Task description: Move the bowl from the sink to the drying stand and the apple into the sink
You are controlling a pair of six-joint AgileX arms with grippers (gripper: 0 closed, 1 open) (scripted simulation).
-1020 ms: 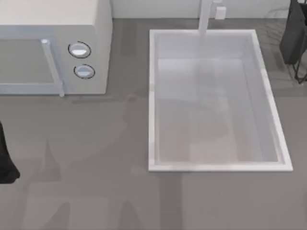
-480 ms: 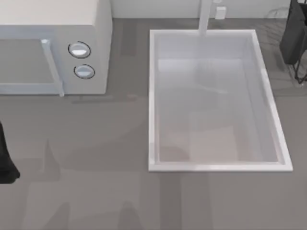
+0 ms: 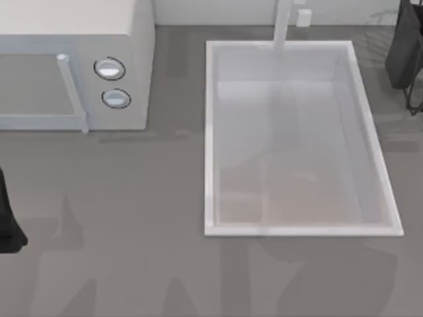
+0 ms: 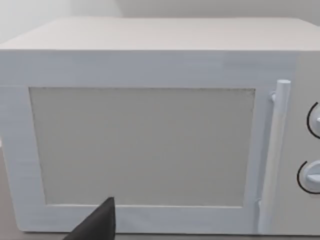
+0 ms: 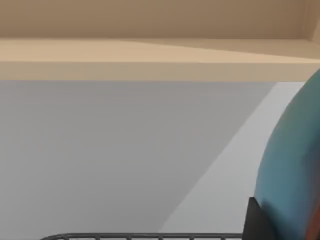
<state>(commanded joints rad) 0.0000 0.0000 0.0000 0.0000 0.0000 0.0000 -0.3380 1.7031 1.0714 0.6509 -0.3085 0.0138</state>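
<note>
Blue bowl (image 5: 292, 165), white sink (image 3: 210, 132)

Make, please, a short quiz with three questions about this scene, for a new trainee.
1. True or false: the door of the microwave stands open.
2. In the top view, the sink lies on which side of the microwave? A) left B) right C) on top of it
3. Fill in: the right wrist view shows a grey wire of the drying stand and a blue ____.
Key: 1 false; 2 B; 3 bowl.
</note>
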